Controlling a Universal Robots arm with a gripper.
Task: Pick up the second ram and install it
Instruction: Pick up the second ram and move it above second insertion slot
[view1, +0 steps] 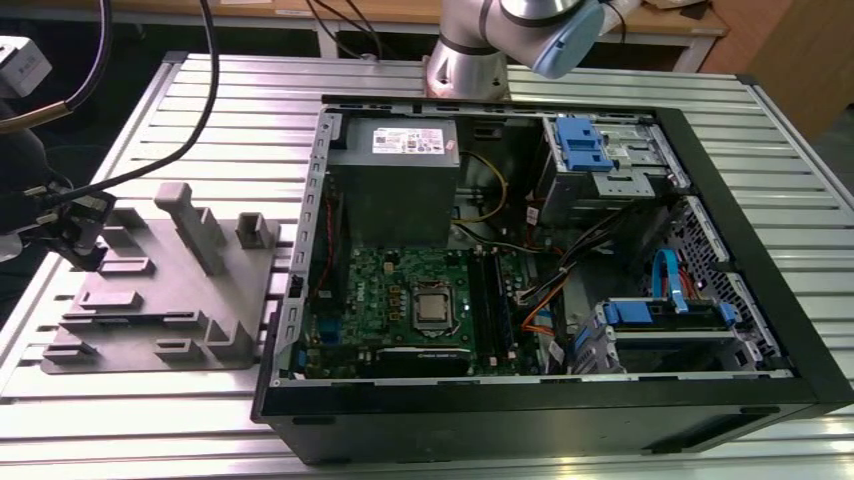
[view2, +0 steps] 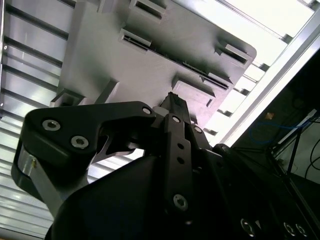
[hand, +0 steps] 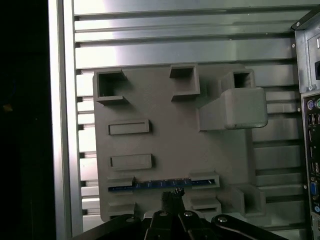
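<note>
1. While a slatted metal table (view1: 200, 90) carries a grey fixture plate (view1: 147, 300) at the exterior view's left, an open computer case (view1: 534, 425) lies just beside the plate, toward the exterior view's right.
2. The second ram (hand: 160, 184), a thin blue-black board, stands on its long edge close to 1 edge of the plate. It sits about midway between that edge's 2 corners, its ends seated in 2 raised holders (hand: 120, 182).
3. The gripper (hand: 172, 196) hangs over that same edge, aimed at the board's middle. Its jaws look drawn together with nothing between them, and it seems still several centimetres above the board.
4. By its look, the board should be light, stiff and fragile, with smooth faces that could slip. The likeliest hold is across its thin width at the exposed upper edge, mid-length, clear of chips and contacts.
5. The plate's other pockets (hand: 129, 127) look bare grey inside.
6. The case holds a green motherboard (view1: 400, 290) and a grey power supply (view1: 394, 190) along the wall facing the plate. Blue-handled drive bays (view1: 627, 150) line the opposite wall, with loose cables (view1: 534, 290) between. Whether the black slot rails (view1: 491, 300) already hold a board cannot be told.
</note>
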